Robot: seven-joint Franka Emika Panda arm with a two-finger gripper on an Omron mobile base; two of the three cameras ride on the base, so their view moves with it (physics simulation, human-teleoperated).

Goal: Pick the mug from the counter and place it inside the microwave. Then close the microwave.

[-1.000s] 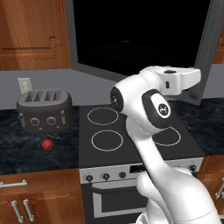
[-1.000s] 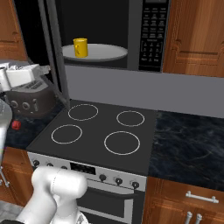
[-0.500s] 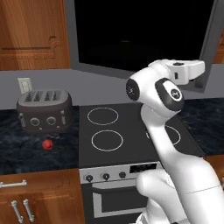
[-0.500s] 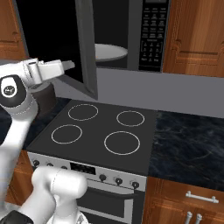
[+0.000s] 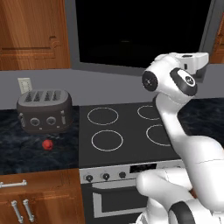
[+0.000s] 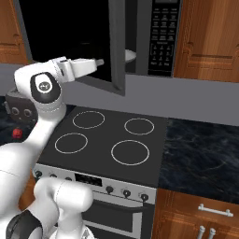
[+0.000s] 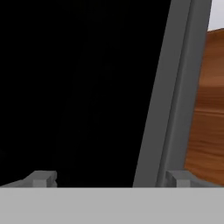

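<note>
Against the outer face of the microwave door, the gripper stands with its jaws spread wide and nothing between them. From the hand camera, the two fingertips sit far apart low down, facing the dark door panel with the door's grey edge frame running up between them toward the right. Seen from the right of the base, the hand is level, pointed at the door, touching it or very nearly so; I cannot tell which.

Outward from the door, the microwave itself is part open: the door stands angled out from the cavity, leaving a gap in which a sliver of the white turntable plate shows, with the keypad just to the door's right. The mug is not visible past the door, so I cannot say where it sits now.

Below the door lies the black stovetop; to the door's left, on the counter, stand the toaster and a small red round thing.

By my judgement the door is stiff, hinged and light to swing, but its flat glossy face offers little friction. A push with the fingers near the free edge, far from the hinge, should close it most easily.
</note>
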